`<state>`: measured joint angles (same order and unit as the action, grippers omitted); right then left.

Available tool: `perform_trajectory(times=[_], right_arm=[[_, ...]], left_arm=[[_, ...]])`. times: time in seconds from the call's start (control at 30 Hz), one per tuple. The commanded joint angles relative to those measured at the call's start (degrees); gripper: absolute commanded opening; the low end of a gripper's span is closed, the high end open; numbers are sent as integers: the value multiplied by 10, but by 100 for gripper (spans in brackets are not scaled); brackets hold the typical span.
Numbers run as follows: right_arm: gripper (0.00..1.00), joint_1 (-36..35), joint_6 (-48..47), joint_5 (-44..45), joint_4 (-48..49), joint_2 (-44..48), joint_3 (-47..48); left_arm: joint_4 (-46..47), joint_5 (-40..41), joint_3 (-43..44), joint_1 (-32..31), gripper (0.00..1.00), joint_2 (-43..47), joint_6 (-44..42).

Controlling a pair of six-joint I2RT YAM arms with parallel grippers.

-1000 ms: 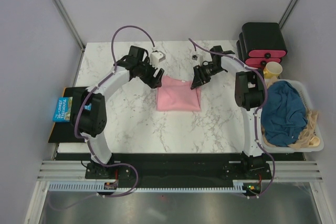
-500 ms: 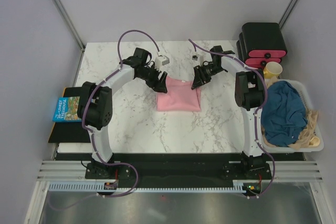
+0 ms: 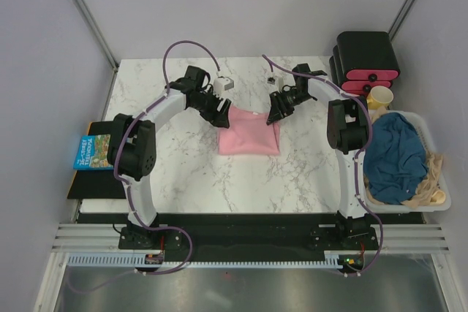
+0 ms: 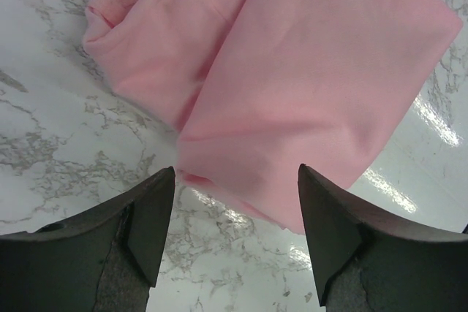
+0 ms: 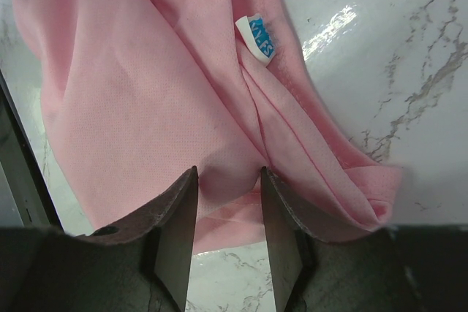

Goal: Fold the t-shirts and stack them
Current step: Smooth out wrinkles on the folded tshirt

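Since the earlier frame almost nothing has been moved; the left hand (image 3: 222, 117) is kept open above the pink t-shirt (image 3: 249, 138), folded at the table (image 3: 292, 180) centre. The right hand (image 3: 273, 116) is part open at the t-shirt's upper right corner, while the teal t-shirt (image 3: 395, 157) is seen in the basket (image 3: 441, 196) at the right.

A white marble-patterned table (image 3: 183, 180) with grey veining fills the centre of the enclosure and serves as the reference for all other items. Off its left edge, a blue-covered book (image 3: 91, 153) rests on a flat black mat (image 3: 86, 182); at its far right corner stand stacked black boxes with pink fronts (image 3: 365, 60), with a yellow cup (image 3: 380, 97) just in front of them. Along the table's right edge sits a white basket (image 3: 433, 137), in which some beige cloth lies.
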<state>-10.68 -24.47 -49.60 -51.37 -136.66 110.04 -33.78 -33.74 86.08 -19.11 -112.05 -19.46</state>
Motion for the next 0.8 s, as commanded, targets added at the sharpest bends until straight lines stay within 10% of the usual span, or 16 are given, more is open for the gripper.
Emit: perform_trajectory(times=[0.0,0.77], right_arm=[[47,-3,-15,-6,8,23,9],[36,-4,-15,-2,9,10,16]], left_arm=[[32,32,28,7,75,1,-5],[29,21,31,8,64,-52,-25]])
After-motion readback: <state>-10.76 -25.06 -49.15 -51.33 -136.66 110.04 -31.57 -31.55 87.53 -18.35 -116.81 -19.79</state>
